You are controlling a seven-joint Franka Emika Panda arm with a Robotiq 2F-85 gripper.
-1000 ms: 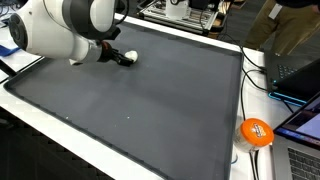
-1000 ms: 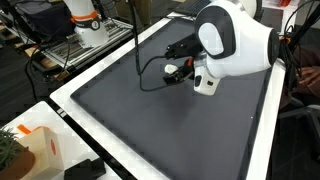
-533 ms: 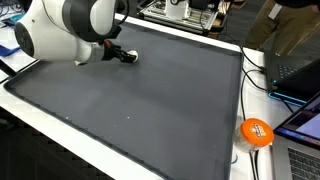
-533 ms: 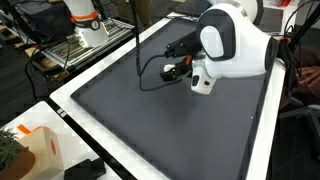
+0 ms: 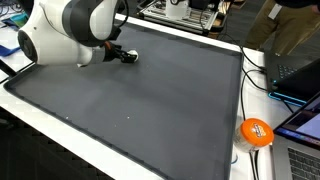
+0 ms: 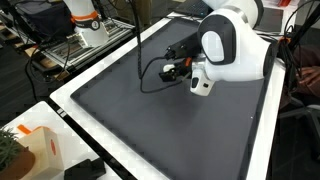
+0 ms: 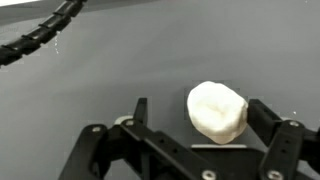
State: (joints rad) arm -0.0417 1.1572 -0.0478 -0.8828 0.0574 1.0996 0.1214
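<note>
Fingers (image 7: 265, 118) of the gripper (image 7: 198, 105) stand wide apart and hold nothing. We see the white lump (image 7: 217, 110) lying on the grey mat (image 5: 150, 110) right between them. The lump is closer to one finger than to the other, and we cannot tell if it touches that finger. In an exterior view the gripper (image 5: 124, 56) hangs low over the mat, near the mat's far edge, so that is where the lump is too. What has changed in the last second is small: the big white arm (image 6: 235, 45) has slid a little way over the mat, and the gripper has only crept along with it. The fingers were just as wide a second ago, and as far as we can see the lump has stayed put. We think this means the gripper is lined up around the lump, but no squeeze has begun, so the lump is not picked up. A black cable (image 7: 40, 38) hangs above the mat beside the gripper. A clear jar with an orange lid (image 5: 256, 131) sits off the mat, past one of its edges, well apart from the lump.
</note>
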